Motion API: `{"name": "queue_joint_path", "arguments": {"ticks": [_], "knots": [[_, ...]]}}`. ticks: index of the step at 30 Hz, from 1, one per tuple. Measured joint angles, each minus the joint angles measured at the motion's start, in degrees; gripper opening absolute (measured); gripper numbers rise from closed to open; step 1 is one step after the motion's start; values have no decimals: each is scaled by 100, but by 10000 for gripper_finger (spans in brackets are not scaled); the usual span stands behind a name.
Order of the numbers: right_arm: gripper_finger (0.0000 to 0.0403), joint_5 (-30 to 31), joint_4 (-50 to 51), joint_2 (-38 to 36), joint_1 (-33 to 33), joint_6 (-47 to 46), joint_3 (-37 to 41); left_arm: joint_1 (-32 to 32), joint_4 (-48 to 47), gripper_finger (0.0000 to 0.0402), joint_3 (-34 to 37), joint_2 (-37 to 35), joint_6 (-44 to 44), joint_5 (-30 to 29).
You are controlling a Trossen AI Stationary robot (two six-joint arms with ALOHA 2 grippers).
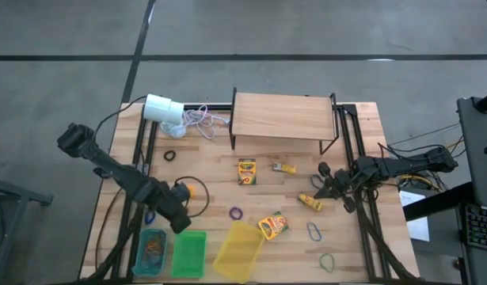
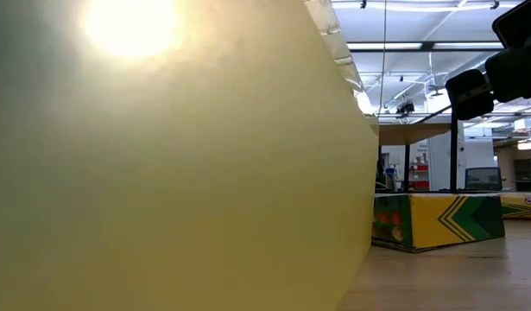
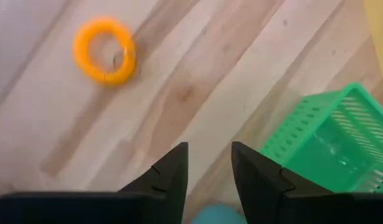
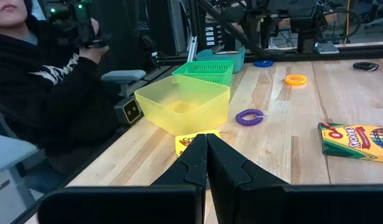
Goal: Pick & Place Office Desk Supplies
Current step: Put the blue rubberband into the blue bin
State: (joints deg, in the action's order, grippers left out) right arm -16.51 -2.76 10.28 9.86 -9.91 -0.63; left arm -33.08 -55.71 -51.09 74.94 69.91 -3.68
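Supplies: crayon boxes (image 1: pixel 247 171) and (image 1: pixel 273 225), an orange loop (image 3: pixel 104 50), a purple loop (image 4: pixel 250 116) and other loops are spread on the bench (image 1: pixel 291 198).
Baskets: yellow (image 1: pixel 239 251), green (image 1: pixel 188 254) and teal (image 1: pixel 151 252) ones are seen at the near edge.
Left gripper (image 3: pixel 207 163): held above bare wood between the orange loop and the green basket, fingers slightly apart, nothing between them.
Right gripper (image 4: pixel 207 149): kept low at the right side, fingers pressed together, empty.
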Motion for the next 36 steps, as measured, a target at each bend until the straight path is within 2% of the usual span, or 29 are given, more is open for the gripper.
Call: {"name": "queue_joint_path", "arguments": {"ticks": [7,13,25,28,31,33,36], "knots": [[8,2,1,0,0,0,-1,380,297,129,-1,0,-1321,-187],[8,2,1,0,1,2,1,405,907,129,-1,0,-2646,-1080],[8,2,-1,0,0,0,0,405,2248,129,0,0,-5675,-1693],[8,1,0,0,-1,0,-1,407,2707,129,14,0,-6090,-1989],[8,2,1,0,-1,0,0,451,3892,129,255,-54,-6443,-2229],[8,2,1,0,-1,0,1,560,4736,128,510,-158,-7002,-2119],[8,0,0,0,-1,0,0,899,5387,128,732,-371,-7649,-1309]]}}
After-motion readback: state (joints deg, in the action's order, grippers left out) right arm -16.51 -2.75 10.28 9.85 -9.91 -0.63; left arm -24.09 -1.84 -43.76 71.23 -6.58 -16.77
